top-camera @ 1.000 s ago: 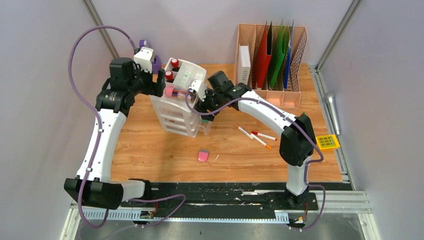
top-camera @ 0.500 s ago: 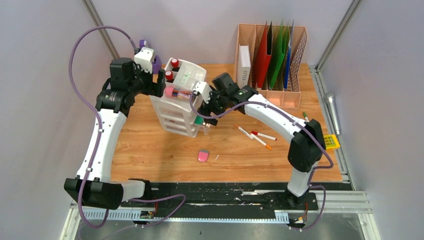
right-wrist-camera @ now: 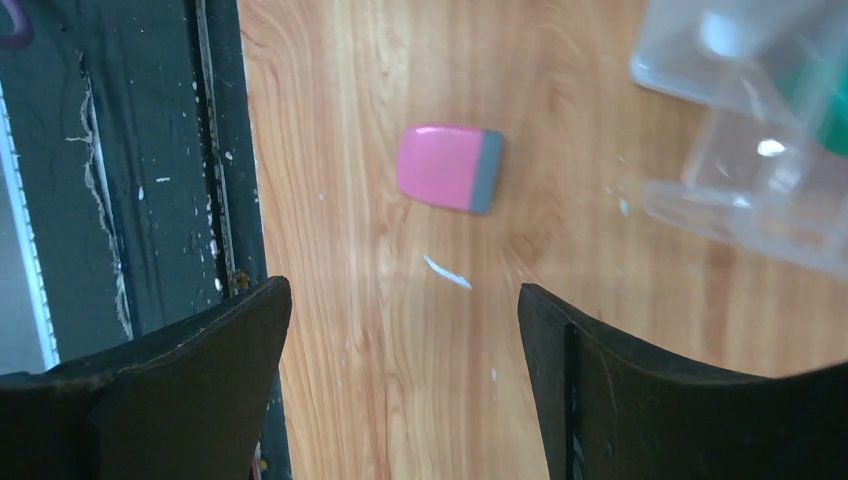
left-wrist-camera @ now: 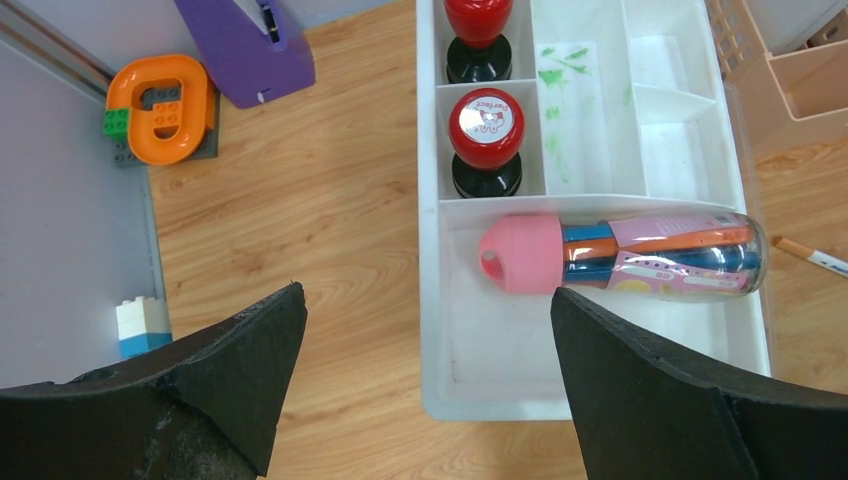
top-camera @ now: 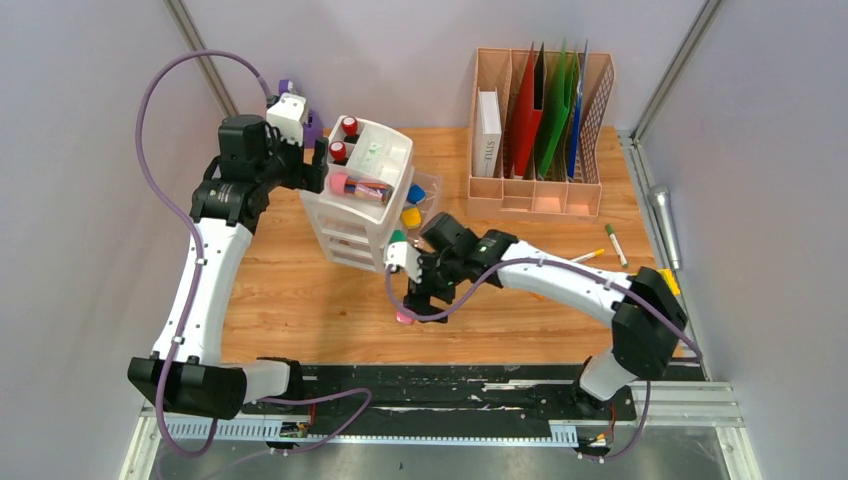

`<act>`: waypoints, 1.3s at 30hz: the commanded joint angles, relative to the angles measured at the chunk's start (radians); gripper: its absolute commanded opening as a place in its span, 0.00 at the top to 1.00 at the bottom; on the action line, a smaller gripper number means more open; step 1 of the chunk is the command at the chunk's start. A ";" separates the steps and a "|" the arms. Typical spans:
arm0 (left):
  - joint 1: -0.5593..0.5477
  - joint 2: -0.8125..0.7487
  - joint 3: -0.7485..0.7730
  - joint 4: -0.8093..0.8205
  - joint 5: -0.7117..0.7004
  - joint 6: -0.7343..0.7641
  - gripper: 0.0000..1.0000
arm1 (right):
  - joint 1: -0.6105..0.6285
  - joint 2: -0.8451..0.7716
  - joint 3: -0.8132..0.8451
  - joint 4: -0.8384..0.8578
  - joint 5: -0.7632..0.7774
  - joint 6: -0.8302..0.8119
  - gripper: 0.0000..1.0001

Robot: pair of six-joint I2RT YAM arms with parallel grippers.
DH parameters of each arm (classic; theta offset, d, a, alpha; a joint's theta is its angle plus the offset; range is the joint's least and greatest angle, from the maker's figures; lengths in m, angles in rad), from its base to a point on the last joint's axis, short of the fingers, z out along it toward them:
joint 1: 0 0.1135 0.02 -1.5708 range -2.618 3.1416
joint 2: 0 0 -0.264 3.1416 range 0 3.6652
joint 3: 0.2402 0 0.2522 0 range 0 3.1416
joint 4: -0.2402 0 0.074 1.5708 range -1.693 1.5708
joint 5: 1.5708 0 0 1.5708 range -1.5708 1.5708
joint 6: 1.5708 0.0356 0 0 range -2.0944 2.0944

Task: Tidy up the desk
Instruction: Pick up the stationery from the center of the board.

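Desk (top-camera: 290, 300) of light wood-grain planks fills the middle of the top view, from the grey walls down to the black rail at the bottom. The left gripper (left-wrist-camera: 425, 300) hangs at upper left over the top tray (left-wrist-camera: 432, 200) of a white drawer unit (top-camera: 355, 235). Its fingers (left-wrist-camera: 240, 370) are spread wide and hold nothing. The left one is over bare wood and the right one over the tray's lower right, below a pink-capped tube of pens (left-wrist-camera: 620, 258). The right gripper (right-wrist-camera: 402, 290) sits low at centre. Its fingers (right-wrist-camera: 200, 370) are also wide apart, empty and touching nothing. A pink eraser (right-wrist-camera: 448, 167) lies on the wood just beyond the tips.
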State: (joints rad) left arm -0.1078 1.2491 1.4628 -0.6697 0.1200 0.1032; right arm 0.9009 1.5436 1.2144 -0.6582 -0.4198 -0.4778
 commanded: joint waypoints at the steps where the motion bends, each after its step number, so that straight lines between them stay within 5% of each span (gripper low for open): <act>1: 0.007 0.000 0.063 0.034 -0.035 0.005 0.00 | 0.090 0.104 0.026 0.114 0.085 -0.012 0.14; 10: 0.008 -0.015 0.073 0.036 -0.052 0.004 0.00 | 0.159 0.382 0.195 0.149 0.262 -0.015 0.13; 19: 0.008 -0.032 0.060 0.037 -0.039 0.012 0.00 | 0.160 0.441 0.189 0.138 0.293 -0.027 0.16; 32: 0.007 -0.037 0.052 0.038 -0.035 0.012 0.00 | 0.160 0.441 0.199 0.042 0.187 -0.012 0.65; 39: 0.008 -0.040 0.059 0.041 -0.048 0.027 0.00 | 0.158 0.342 0.277 -0.056 0.171 -0.019 0.74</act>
State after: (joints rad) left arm -0.1074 1.2404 1.5002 -0.6617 0.0765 0.1078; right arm 1.0561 1.9846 1.4136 -0.6498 -0.2165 -0.4919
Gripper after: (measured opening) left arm 0.998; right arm 0.561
